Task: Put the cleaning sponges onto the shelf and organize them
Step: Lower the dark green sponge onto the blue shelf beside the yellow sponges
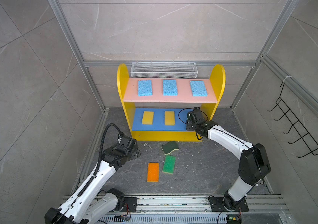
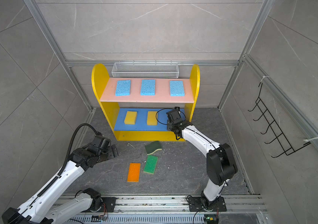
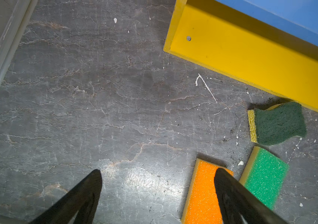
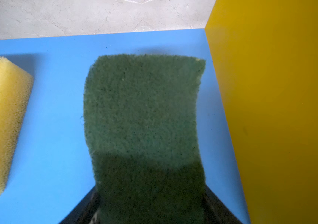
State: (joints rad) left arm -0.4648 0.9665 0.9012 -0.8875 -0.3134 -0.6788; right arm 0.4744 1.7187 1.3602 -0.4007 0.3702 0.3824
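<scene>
Shelf, three blue sponges above, yellow pair below, right jaws holding dark-green sponge, left jaws apart

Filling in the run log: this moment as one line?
right gripper: shut on held dark-green sponge, at blue board | left gripper: open, empty | floor: orange sponge, bright-green sponge, loose dark-green sponge

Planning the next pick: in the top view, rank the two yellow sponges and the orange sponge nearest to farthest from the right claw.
1. Right-hand yellow sponge, beside the right claw on the blue board.
2. Left-hand yellow sponge, farther along that board.
3. Orange sponge, down on the dark tabletop.
</scene>
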